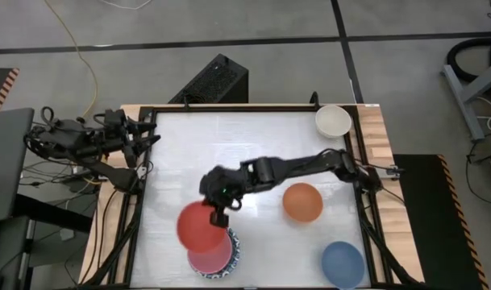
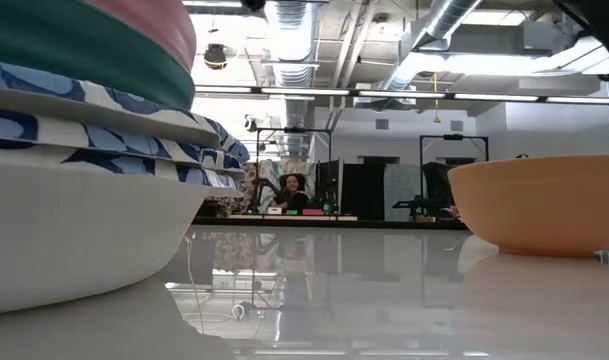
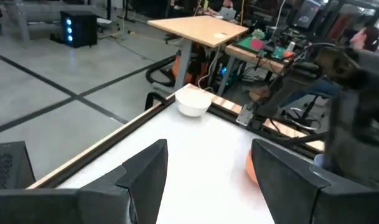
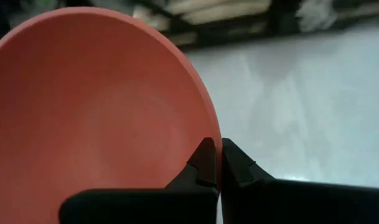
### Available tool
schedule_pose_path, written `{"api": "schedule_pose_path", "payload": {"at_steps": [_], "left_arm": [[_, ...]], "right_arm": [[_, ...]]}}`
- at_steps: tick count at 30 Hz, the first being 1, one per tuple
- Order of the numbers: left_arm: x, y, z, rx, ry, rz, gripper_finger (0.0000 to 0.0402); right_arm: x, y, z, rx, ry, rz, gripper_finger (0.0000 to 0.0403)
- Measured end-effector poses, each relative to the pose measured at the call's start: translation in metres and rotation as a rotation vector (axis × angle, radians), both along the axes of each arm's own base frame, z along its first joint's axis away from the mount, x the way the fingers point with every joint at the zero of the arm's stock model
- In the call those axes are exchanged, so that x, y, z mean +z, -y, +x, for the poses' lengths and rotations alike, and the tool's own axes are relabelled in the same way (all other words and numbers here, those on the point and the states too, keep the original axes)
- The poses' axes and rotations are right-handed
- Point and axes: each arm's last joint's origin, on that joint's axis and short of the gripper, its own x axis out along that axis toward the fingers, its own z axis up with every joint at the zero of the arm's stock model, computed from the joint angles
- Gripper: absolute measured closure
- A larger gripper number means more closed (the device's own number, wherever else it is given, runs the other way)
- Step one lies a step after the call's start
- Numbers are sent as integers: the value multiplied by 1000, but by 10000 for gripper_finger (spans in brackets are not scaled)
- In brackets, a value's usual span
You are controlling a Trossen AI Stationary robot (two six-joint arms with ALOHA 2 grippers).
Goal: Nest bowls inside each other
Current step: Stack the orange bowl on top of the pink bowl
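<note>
Right gripper [image 1: 218,216] holds a plain round red bowl [image 1: 201,225] above the bowl stack.

High view: its fingers pinch the red bowl's rim beside the pink bowl [image 1: 211,258] on the white tabletop [image 1: 253,145]. Left wrist view: left gripper [image 3: 208,180] fingers spread, empty. Right wrist view: fingers [image 4: 205,163] closed on the rim.

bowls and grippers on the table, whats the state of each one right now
red bowl: held by its rim, above the stack
right gripper: fingers shut on the red bowl's rim
pink bowl: nested on top of the stack
patterned bowls: stacked, green bowl inside
orange bowl: upright, loose
blue bowl: upright, loose
cream bowl: upright, far corner
left gripper: fingers open, empty, at the left edge
</note>
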Motion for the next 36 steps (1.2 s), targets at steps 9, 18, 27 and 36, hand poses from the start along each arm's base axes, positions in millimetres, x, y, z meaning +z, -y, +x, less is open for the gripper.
{"api": "schedule_pose_path", "payload": {"at_steps": [9,18,27,36], "left_arm": [[-1,0,0,0,-13,-2,181],[-7,0,-1,8,-48,-40,181],[-9,0,-1,10,-63,-44,181],[-9,0,-1,10,-65,-39,181]], "right_arm": [[-44,-25,16,32,-119,52,398],[-63,-37,15,31,-210,48,398],[-70,-39,16,29,-232,43,363],[-70,-37,17,61,-234,46,334]]}}
